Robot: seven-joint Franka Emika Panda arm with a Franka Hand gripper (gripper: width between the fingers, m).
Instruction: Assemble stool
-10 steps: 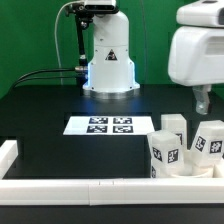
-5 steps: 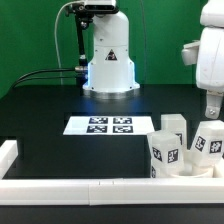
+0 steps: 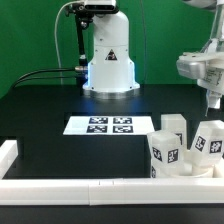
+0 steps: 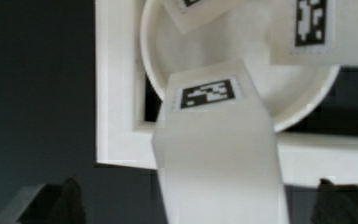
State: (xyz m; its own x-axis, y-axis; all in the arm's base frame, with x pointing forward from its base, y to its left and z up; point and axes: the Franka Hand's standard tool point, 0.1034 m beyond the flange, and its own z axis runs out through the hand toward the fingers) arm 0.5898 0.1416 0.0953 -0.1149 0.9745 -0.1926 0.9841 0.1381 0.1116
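We see three short white block legs bearing black-and-white square tags, standing close together at the exterior view's lower right: one behind, one in front, one tilted. In the wrist view, a tagged leg stands on the round white disc seat.

A tagged white leg standing on the round seat, dark jaws apart below.

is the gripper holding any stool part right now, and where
Nothing is held: the gripper is open, with a stool leg standing below it, ungripped.
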